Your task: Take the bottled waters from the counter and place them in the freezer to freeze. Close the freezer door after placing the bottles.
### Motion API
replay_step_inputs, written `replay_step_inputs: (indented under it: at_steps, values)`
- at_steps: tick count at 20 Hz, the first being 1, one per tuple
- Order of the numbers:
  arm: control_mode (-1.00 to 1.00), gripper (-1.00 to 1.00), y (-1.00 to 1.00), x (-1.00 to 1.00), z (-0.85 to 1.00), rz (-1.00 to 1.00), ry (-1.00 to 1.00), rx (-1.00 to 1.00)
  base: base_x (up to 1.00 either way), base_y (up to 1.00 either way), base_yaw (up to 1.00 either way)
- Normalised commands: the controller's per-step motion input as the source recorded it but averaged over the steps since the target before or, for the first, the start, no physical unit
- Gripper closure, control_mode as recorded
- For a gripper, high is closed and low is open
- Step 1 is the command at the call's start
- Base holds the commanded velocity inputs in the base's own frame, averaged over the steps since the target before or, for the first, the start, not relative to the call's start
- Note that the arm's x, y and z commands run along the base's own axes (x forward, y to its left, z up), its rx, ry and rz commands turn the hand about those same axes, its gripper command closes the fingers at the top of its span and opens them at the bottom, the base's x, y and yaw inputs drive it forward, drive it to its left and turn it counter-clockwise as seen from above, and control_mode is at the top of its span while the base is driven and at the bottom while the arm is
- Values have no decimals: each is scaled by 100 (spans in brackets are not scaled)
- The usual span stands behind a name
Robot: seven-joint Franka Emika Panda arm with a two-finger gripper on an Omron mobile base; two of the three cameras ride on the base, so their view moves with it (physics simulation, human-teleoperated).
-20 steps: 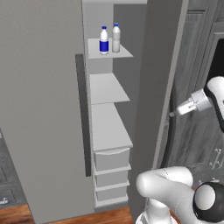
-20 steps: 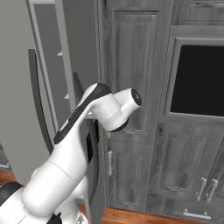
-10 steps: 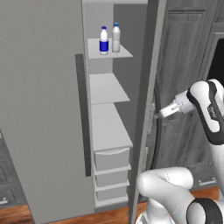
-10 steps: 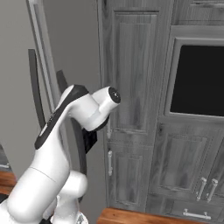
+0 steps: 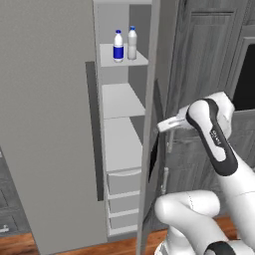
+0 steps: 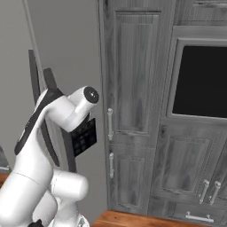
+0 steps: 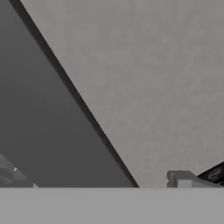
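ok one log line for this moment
phase: closing freezer door | bottled waters: on top shelf | gripper: open, at door

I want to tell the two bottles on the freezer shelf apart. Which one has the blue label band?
The shorter bottle, standing on the left of the pair on the top shelf. The taller bottle beside it is plain whitish-clear; both have blue caps.

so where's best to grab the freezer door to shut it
By its long dark bar handle, coming from the outer face on the arm's side. The freezer door stands ajar, edge-on, and the upright bar stands off it, so open jaws could straddle it sideways.
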Motion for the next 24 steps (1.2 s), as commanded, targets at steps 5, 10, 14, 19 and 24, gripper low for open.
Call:
replay_step_inputs:
  at_steps: [5,10,14,19,24]
  values:
    - [-100,-100,59,28,0,-16,0,-4,0,0,0]
    - [-100,-100,46,29,0,-14,2,-8,0,0,0]
    - [-100,-100,42,40,0,-16,1,-7,0,0,0]
    - [-100,-100,27,42,0,-13,2,-2,0,0,0]
    - [-100,-100,0,25,0,0,3,0,0,0,0]
